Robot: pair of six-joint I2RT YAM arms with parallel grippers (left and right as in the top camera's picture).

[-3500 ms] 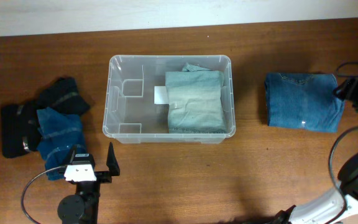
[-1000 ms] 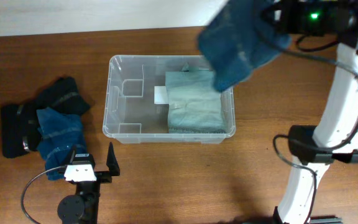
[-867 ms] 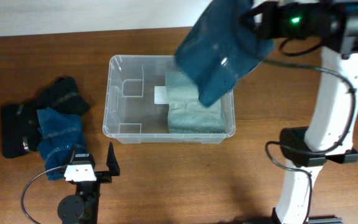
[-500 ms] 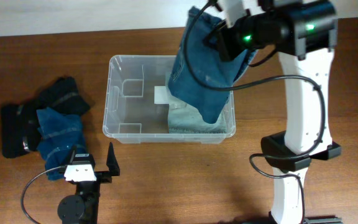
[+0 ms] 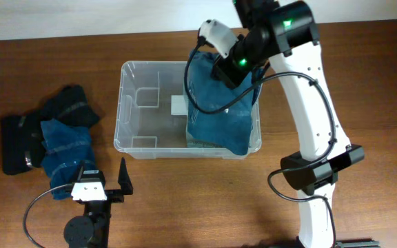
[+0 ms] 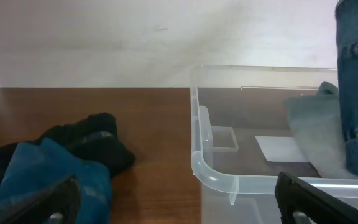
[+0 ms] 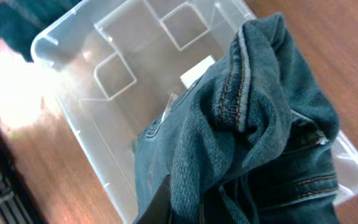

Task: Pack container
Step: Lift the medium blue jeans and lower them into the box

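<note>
The container (image 5: pixel 125 103) is a clear tub at the table's middle, with a white label (image 5: pixel 178 105) on its base. My right gripper (image 5: pixel 234 65) is shut on a bunch of blue jeans (image 5: pixel 219 114) that hangs down into the tub's right half. The jeans cover most of a pale folded garment (image 5: pixel 197 142). In the right wrist view the denim (image 7: pixel 241 143) bulges between the jaws (image 7: pixel 185 205) above the tub (image 7: pixel 48 40). My left gripper (image 5: pixel 102 180) stands open at the front left. Its wrist view shows the tub's corner (image 6: pixel 204 168) ahead of the wide fingers (image 6: pixel 179 205).
A heap of dark clothes (image 5: pixel 64 107) with a blue denim piece (image 5: pixel 66 145) lies left of the tub, also in the left wrist view (image 6: pixel 86 146). The right arm's base (image 5: pixel 316 172) stands on the table's right front.
The right arm has swung left and down, bringing the jeans from above the tub's far right corner into its right half. The left arm has not moved.
</note>
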